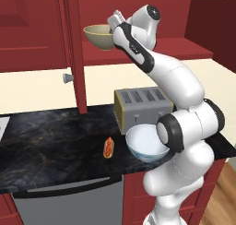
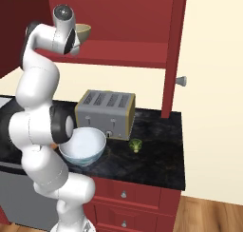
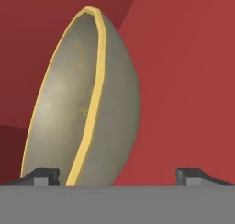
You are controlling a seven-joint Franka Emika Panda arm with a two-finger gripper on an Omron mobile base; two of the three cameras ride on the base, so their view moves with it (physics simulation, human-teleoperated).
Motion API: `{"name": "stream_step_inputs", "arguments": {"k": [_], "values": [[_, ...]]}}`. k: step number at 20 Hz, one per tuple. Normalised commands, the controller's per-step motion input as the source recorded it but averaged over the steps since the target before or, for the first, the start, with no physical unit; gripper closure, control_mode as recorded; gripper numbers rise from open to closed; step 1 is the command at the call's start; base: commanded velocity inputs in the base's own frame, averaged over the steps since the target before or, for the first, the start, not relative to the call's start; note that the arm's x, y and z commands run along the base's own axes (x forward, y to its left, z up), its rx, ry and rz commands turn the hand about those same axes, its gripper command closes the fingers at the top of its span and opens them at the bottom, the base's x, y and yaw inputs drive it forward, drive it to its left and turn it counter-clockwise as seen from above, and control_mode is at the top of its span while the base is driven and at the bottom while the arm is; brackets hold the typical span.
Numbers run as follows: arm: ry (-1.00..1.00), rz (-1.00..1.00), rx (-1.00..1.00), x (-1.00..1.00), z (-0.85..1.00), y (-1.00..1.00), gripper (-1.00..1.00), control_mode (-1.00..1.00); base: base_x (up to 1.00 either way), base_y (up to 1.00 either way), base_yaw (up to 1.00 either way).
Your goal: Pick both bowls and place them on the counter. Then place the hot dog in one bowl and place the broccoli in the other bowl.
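Behind my station: red cabinets (image 1: 32,30), cream wall (image 2: 209,83), silver toaster (image 2: 107,113), wood floor (image 2: 209,217), and grey appliance front (image 1: 69,203) below; even light.

Even, bright light (soft shadows)

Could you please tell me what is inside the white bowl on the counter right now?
Nothing can be seen inside the white bowl: its pale glossy inside shows bare in the right base view. In the left base view the arm covers part of its rim.
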Motion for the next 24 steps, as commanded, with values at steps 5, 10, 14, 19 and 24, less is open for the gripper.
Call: {"name": "stream_step_inputs", "arguments": {"k": [5, 10, 14, 19, 24], "values": [[0.05, 0.00, 0.00, 0.18, -0.05, 0.10, -1.00, -1.00, 0.00, 0.00, 0.00], [0.02, 0.00, 0.00, 0.16, 0.00, 0.04, -1.00, -1.00, 0.00, 0.00, 0.00], [0.02, 0.00, 0.00, 0.13, -0.02, 0.05, 1.00, -1.00, 0.00, 0.00, 0.00], [0.04, 0.00, -0.01, 0.05, -0.06, 0.08, 1.00, -1.00, 0.00, 0.00, 0.00], [0.00, 0.00, 0.00, 0.00, -0.05, 0.00, 1.00, -1.00, 0.00, 0.00, 0.00]]}}
